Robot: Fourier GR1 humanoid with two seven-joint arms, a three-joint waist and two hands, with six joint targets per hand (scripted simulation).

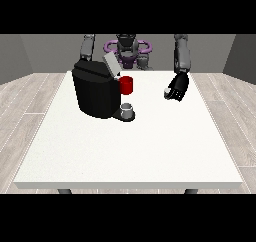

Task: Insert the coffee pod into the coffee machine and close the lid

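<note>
Transport step: hand at the view's right (177, 88), fingers curled round the small pale coffee pod (166, 91), hangs above the tabletop (150, 146); coffee machine (96, 91), lid (110, 64) up, sits well beyond the fingertips, so carry across next.

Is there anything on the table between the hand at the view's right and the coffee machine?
Nothing visible blocks that path. The hand at the view's right hovers apart from the coffee machine, with bare white table between them. The lid stands raised. A red cup and a small grey cup sit beside the machine.
</note>
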